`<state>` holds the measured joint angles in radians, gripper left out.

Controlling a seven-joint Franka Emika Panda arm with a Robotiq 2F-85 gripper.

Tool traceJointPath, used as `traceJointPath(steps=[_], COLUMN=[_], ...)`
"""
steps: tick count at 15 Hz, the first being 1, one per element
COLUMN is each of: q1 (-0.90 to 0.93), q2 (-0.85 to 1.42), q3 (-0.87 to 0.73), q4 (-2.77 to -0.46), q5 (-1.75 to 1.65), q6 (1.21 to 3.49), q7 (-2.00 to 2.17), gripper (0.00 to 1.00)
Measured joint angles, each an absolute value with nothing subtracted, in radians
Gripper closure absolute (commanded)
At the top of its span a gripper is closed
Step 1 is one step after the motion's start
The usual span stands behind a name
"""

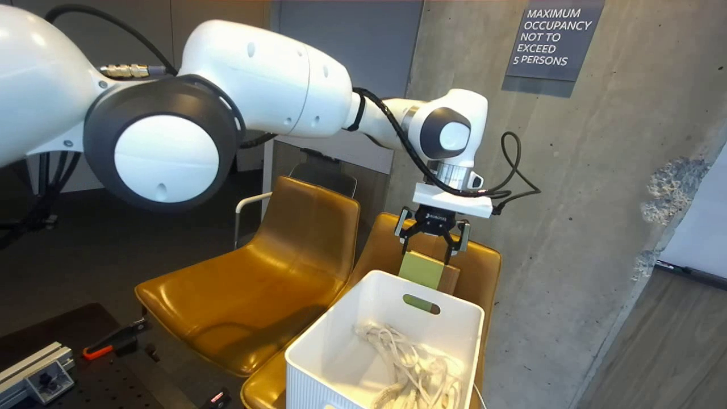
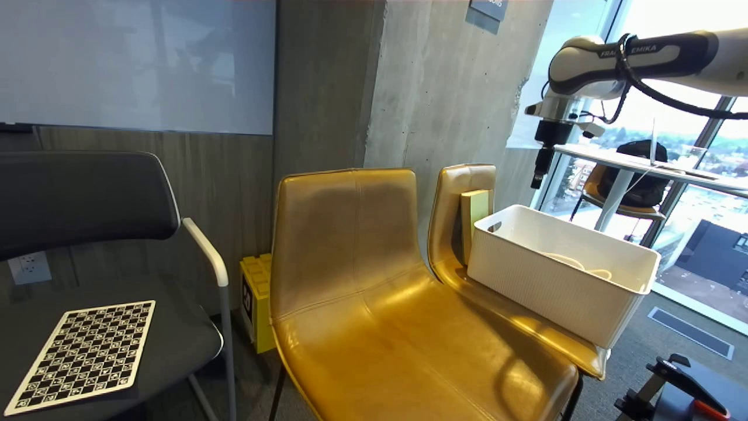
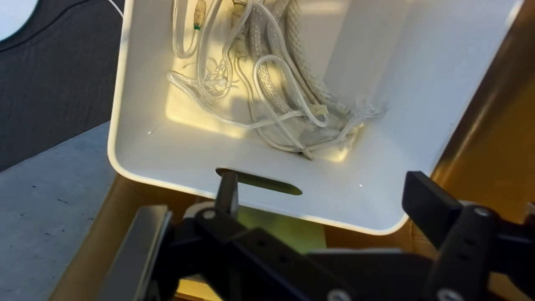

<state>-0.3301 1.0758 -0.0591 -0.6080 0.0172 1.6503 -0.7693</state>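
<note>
Tan leather chair (image 1: 483, 267), smooth and glossy, in front of a bare concrete pillar (image 1: 539, 170); posted on the pillar, a grey occupancy sign (image 1: 554, 37), limit five persons. To the left, a matching leather chair (image 2: 374, 304); farther left, a black armchair (image 2: 76, 204) bearing a black-and-white checkerboard panel (image 2: 85, 356). Yellow box (image 2: 264, 310) on the floor between them, whiteboard (image 2: 134, 64) on the far wall, window (image 2: 716, 152) at far right, dark carpet (image 3: 62, 75) below. One white storage bin (image 2: 543, 283), rectangular, ribbed outside, upright on the right-hand chair's seat; long axis running from the backrest to the seat's front edge, slotted short end facing the backrest. Contents: white cords (image 1: 412, 366), tangled on the bin's floor, loops pointing several ways, one thick braided length roughly following the bin's long axis. One green-faced slab (image 1: 421, 268), stood on end between slotted end and backrest, long axis nearly vertical, lower part partly hidden by the bin. One hand (image 1: 426, 257), black, two-fingered, pointing down above the bin's slotted end, apart from it; fingers spread wide.
</note>
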Motion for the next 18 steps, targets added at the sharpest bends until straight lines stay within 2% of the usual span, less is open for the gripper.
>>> traceJointPath(steps=[8, 18], q1=[-0.308, -0.248], q2=[0.824, 0.442], q3=[-0.056, -0.042], q4=[-0.745, -1.115], q5=[0.048, 0.143], q6=[1.502, 1.450], q7=[-0.654, -0.497], gripper=[0.00, 0.00])
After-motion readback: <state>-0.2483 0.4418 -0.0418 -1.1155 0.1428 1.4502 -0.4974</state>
